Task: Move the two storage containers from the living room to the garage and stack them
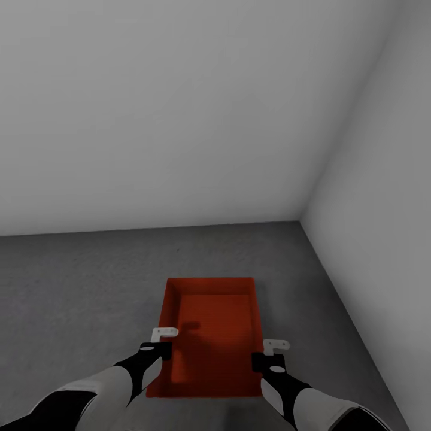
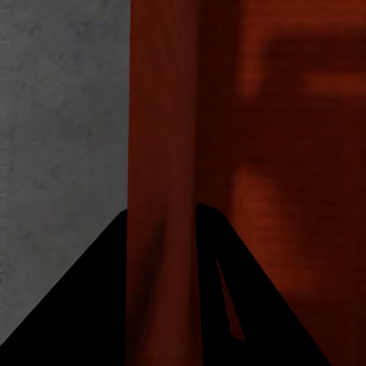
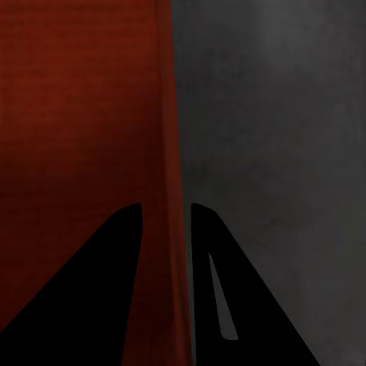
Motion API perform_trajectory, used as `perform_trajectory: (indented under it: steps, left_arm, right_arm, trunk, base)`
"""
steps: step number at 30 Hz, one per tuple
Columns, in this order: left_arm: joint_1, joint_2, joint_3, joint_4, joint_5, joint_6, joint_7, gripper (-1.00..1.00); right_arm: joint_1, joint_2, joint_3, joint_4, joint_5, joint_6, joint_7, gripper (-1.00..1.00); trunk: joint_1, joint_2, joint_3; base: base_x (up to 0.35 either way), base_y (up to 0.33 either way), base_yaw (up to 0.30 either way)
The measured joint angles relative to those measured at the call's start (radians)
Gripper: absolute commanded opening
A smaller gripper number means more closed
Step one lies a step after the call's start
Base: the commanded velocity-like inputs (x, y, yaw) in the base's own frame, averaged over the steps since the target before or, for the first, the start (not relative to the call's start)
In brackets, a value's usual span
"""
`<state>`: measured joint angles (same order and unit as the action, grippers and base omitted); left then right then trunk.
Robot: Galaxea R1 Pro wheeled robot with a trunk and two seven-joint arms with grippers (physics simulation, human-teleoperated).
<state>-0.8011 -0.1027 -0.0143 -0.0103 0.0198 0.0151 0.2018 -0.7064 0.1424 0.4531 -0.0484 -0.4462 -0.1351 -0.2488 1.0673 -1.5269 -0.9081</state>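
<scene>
One red-orange open-top storage container (image 1: pixel 212 323) sits low in front of me over the dark grey garage floor (image 1: pixel 84 281). I cannot tell whether it touches the floor. My left gripper (image 1: pixel 163 342) is shut on the container's left wall, and my right gripper (image 1: pixel 273 353) is shut on its right wall. In the left wrist view the ribbed red wall (image 2: pixel 164 152) runs between the two dark fingers of the left gripper (image 2: pixel 162 229). The right wrist view shows the other wall (image 3: pixel 169 137) pinched by the right gripper (image 3: pixel 166 225), with concrete beside it.
Plain white-grey walls meet in a corner (image 1: pixel 301 220) ahead and to the right. The right wall (image 1: pixel 383 239) stands beyond a wide strip of floor on the container's right side. Open concrete stretches to the left.
</scene>
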Motion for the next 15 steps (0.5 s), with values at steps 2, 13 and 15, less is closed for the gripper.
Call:
perform_trajectory:
  steps: [2,13,15]
  left_arm:
    - [0.0,0.0,0.0,0.0,0.0,0.0,0.0,-1.0]
    - [0.0,0.0,0.0,0.0,0.0,0.0,0.0,-1.0]
    - [-0.001,0.0,0.0,0.0,0.0,0.0,0.0,-1.0]
  right_arm:
    - [0.0,0.0,0.0,0.0,0.0,0.0,0.0,-1.0]
    - [0.0,0.0,0.0,-0.001,0.0,0.0,0.0,-1.0]
    - [0.001,0.0,0.0,-0.002,0.0,0.0,-0.001,-1.0]
  trunk:
    - [0.0,0.0,0.0]
    - [0.0,0.0,0.0]
    - [0.0,0.0,0.0]
  base:
    - [0.0,0.0,0.189]
    - [0.0,0.0,0.032]
    - [0.0,0.0,0.001]
